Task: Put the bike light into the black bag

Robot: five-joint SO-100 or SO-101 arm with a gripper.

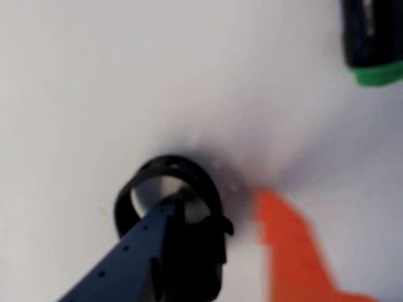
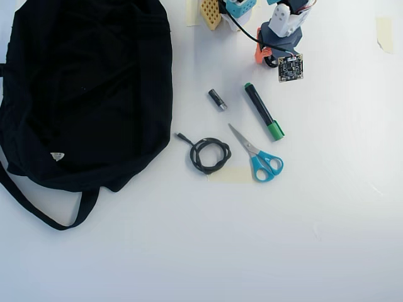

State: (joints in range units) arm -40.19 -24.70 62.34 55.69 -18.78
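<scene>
Gripper [image 1: 211,220] sits low over the white desk [image 1: 75,94] in the wrist view, jaws spread apart around the bike light [image 1: 165,168]; 1 dark finger [image 1: 135,251] runs up from the bottom edge and reaches into the light's strap loop; the other finger, orange [image 1: 286,245], stands to the right of the light with a clear gap of desk between them; nothing is clamped. Bike light lies on the desk as a black ring with a chunkier black mass at its lower right, partly covered by the dark finger; view is blurred, so finer detail cannot be told. Top right corner of the wrist view shows the end of a black marker with a green cap [image 1: 371,44].

Overhead view: arm [image 2: 283,28] stands at the top edge, right of centre, with a small circuit board [image 2: 290,68] facing up; the bike light itself partly shows as a small black ring by the orange finger here. Black bag [image 2: 88,88] fills the upper left, slumped flat, well apart from the arm; its white triangular tag [image 2: 57,156] shows near the lower edge and its long strap [image 2: 38,211] loops out below. Between bag and arm: a short black-and-silver cylinder [image 2: 217,99]; the marker [image 2: 264,112] lying diagonally with green cap toward the lower right; scissors with blue handles [image 2: 257,154]; a coiled black cable [image 2: 210,155] just left of the scissors.
</scene>
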